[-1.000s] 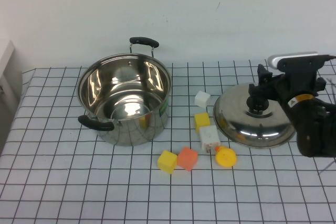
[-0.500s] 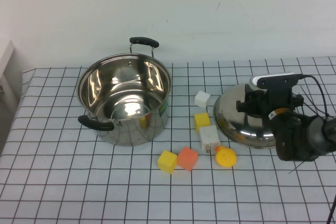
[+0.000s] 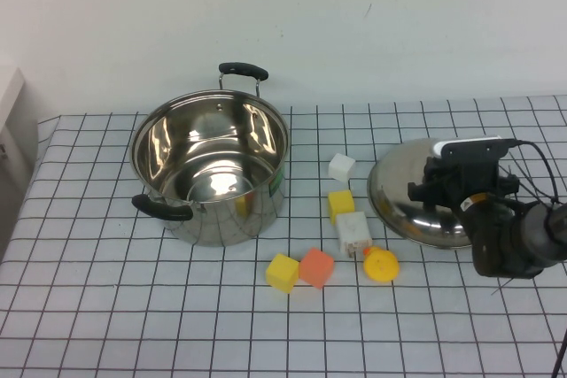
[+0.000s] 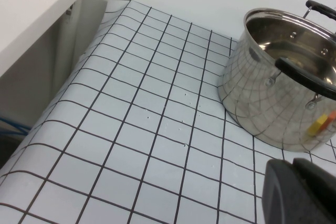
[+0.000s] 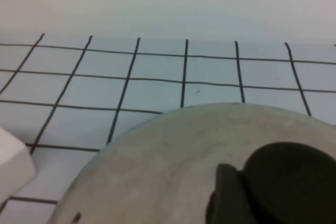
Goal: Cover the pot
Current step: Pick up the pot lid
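Observation:
The shiny steel pot (image 3: 211, 165) with two black handles and a green sticker stands open at centre left; it also shows in the left wrist view (image 4: 273, 103). The domed steel lid (image 3: 403, 196) lies on the table to its right. My right gripper (image 3: 443, 190) is down on top of the lid, shut on its black knob (image 5: 294, 182); one finger (image 5: 226, 198) presses against the knob over the lid's dome (image 5: 157, 166). My left gripper (image 4: 296, 192) is shut and empty, off to the pot's left, outside the high view.
Between pot and lid lie a white cube (image 3: 341, 166), a yellow cube (image 3: 341, 204) and a white block (image 3: 353, 232). In front lie a yellow cube (image 3: 282, 273), an orange cube (image 3: 316, 266) and a yellow round piece (image 3: 381, 265). A wall stands behind.
My right gripper has come down from above the lid onto its knob. The lid's outline has shifted slightly to the right. The pot and blocks have not moved.

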`<state>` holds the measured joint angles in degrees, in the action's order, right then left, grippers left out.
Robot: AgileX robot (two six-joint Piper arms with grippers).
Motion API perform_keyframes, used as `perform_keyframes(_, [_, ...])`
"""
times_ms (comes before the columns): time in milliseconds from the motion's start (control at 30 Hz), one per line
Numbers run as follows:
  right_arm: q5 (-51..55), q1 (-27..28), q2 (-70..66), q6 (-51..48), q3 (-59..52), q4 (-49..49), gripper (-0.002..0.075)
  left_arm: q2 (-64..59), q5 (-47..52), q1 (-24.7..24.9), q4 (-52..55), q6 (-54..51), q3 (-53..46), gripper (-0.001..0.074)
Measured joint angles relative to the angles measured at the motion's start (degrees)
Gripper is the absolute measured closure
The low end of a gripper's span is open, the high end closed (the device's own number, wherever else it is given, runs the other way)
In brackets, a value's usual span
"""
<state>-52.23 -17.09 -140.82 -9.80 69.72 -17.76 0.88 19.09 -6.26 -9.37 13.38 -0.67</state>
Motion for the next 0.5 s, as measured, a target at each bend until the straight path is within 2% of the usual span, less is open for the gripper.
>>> perform_keyframes(67, [0.10, 0.68, 0.00, 0.00, 0.02, 1.27, 0.0375, 0.00, 0.00, 0.00, 0.00, 0.00, 0.00, 0.0738])
perform_keyframes(267, [5.04, 1.58, 2.83, 0.22, -0.24, 4.04, 0.0372, 0.00, 0.00, 0.00, 0.00, 0.00, 0.00, 0.0738])
perform_keyframes(500, [22.90, 1.66, 17.59, -5.02, -0.39, 6.86, 0.0372, 0.00, 0.00, 0.00, 0.00, 0.00, 0.00, 0.0738])
